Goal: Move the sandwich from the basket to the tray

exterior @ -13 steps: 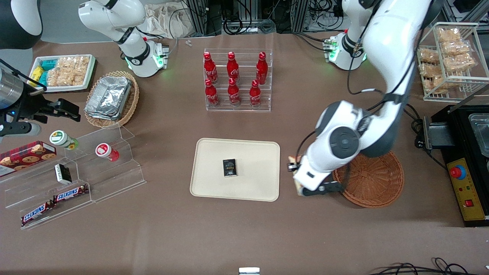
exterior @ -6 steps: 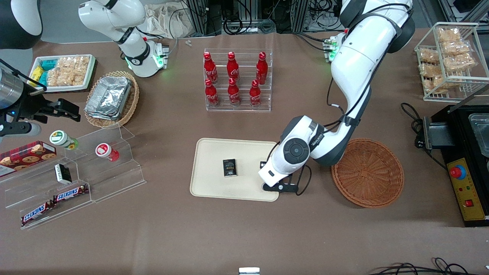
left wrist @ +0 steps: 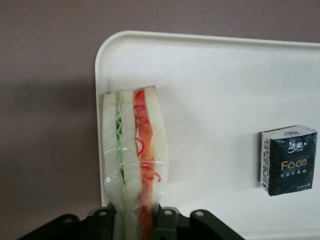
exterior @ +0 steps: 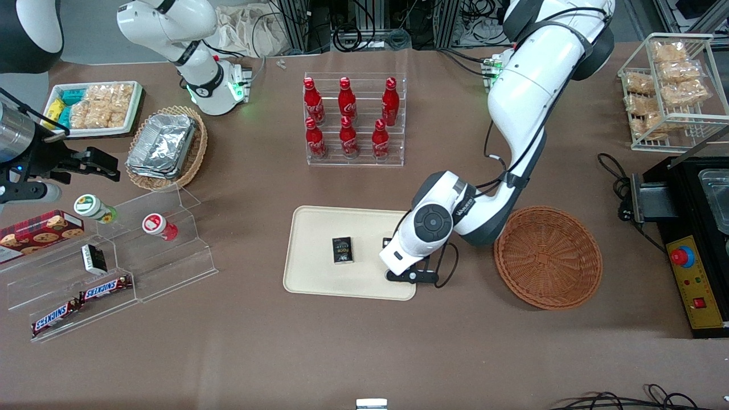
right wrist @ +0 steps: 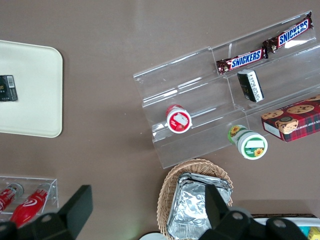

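The sandwich (left wrist: pixel 134 160), white bread with orange-red and green filling in clear wrap, is clamped between the fingers of my left gripper (left wrist: pixel 135 220). It hangs over the corner of the cream tray (left wrist: pixel 215 100). In the front view the gripper (exterior: pixel 407 274) is over the tray (exterior: pixel 319 228) at its end beside the reddish-brown basket (exterior: pixel 548 257), near the edge closest to the camera; the wrist hides the sandwich there. Nothing shows in the basket.
A small black tissue pack (exterior: pixel 343 250) lies in the middle of the tray. A clear rack of red bottles (exterior: pixel 354 122) stands farther from the camera than the tray. An acrylic step shelf (exterior: pixel 142 250) with snacks lies toward the parked arm's end.
The left arm has carried the sandwich from beside the basket to over the tray's end. In the last half second it shifted only slightly further over the tray.
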Robot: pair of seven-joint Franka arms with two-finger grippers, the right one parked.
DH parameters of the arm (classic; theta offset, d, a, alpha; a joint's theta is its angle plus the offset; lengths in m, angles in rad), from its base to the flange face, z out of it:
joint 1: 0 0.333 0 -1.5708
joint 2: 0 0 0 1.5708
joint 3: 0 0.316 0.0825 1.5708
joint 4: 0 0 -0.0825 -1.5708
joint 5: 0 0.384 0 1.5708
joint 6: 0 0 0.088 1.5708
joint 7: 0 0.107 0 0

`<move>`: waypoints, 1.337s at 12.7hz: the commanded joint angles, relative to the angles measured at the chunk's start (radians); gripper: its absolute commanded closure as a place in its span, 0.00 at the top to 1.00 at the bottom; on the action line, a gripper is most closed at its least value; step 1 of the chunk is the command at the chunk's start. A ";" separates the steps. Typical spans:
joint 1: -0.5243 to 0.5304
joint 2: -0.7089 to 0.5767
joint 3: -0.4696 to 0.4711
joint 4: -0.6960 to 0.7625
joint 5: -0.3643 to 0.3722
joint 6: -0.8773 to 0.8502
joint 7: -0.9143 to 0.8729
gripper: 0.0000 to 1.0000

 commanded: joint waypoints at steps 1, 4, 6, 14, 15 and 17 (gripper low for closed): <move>-0.017 0.013 0.011 0.036 0.016 -0.013 -0.045 0.99; -0.016 -0.004 0.011 0.039 0.017 -0.018 -0.051 1.00; -0.005 -0.060 0.012 0.040 0.019 -0.044 -0.051 1.00; 0.258 -0.515 0.038 -0.252 0.057 -0.268 -0.023 1.00; 0.292 -0.583 0.037 -0.333 0.054 -0.239 -0.022 1.00; 0.361 -0.722 0.035 -0.497 0.039 -0.165 -0.020 1.00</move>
